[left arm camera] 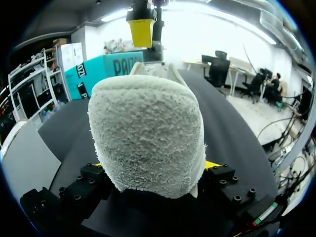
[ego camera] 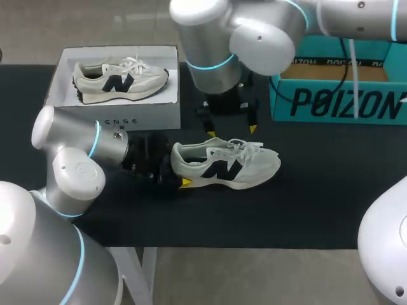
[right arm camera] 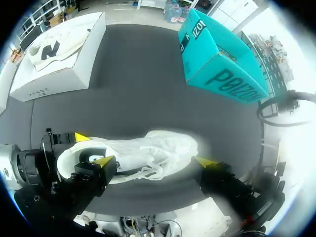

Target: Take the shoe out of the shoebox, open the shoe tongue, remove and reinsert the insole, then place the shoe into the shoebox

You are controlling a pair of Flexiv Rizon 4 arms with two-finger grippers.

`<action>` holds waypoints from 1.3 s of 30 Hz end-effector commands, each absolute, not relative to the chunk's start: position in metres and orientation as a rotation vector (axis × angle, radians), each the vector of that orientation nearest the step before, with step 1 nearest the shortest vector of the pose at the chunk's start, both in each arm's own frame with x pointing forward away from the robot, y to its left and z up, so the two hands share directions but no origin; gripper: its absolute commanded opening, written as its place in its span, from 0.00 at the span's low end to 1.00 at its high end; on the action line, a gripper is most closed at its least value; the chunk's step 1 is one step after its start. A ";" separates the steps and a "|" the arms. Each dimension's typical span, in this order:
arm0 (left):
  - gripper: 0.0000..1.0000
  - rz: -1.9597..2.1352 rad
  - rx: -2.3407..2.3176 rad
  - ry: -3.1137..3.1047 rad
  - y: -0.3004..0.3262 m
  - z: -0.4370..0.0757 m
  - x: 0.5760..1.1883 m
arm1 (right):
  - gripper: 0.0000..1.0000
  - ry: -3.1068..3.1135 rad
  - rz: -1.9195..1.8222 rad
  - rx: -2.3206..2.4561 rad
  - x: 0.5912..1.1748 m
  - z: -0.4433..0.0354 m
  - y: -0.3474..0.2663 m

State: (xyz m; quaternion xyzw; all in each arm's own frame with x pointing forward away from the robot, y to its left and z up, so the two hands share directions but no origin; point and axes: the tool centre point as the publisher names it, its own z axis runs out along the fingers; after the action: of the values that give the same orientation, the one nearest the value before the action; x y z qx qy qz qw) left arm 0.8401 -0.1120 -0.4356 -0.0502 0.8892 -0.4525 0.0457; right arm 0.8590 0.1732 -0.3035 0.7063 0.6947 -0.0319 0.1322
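Head view: pale grey suede-and-mesh sneaker (ego camera: pixel 226 164) lies on the black table (ego camera: pixel 305 203), its heel clamped by the left gripper (ego camera: pixel 179 170). The right gripper (ego camera: pixel 232 131) hangs spread above it. Probably light, with a soft upper; the heel looks firmest to hold.

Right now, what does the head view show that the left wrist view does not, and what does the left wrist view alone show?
Head view only: a second shoe lying inside the white box, and the whole side of the shoe on the table, toe included. Left wrist view only: that shoe's fuzzy heel seen from behind, held from both sides by the left gripper. Both: the shoe, the teal box, and the right gripper above the shoe.
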 end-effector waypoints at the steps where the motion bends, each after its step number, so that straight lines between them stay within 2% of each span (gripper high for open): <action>1: 0.00 -1.382 -0.153 2.714 -0.113 -0.440 0.839 | 1.00 1.894 -0.316 1.930 0.859 -0.316 0.201; 26: 0.00 -1.382 -0.153 2.714 -0.113 -0.440 0.839 | 1.00 1.956 -0.302 2.036 0.827 -0.346 0.215; 39: 0.00 -1.382 -0.153 2.714 -0.113 -0.440 0.839 | 1.00 1.896 -0.376 2.055 0.834 -0.352 0.188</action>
State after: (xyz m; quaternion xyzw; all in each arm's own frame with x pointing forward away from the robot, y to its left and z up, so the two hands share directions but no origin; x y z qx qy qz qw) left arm 0.8401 -0.1120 -0.4356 -0.0502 0.8892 -0.4525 0.0457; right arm 0.8327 0.1923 -0.3577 0.7187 0.6634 -0.1335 0.1598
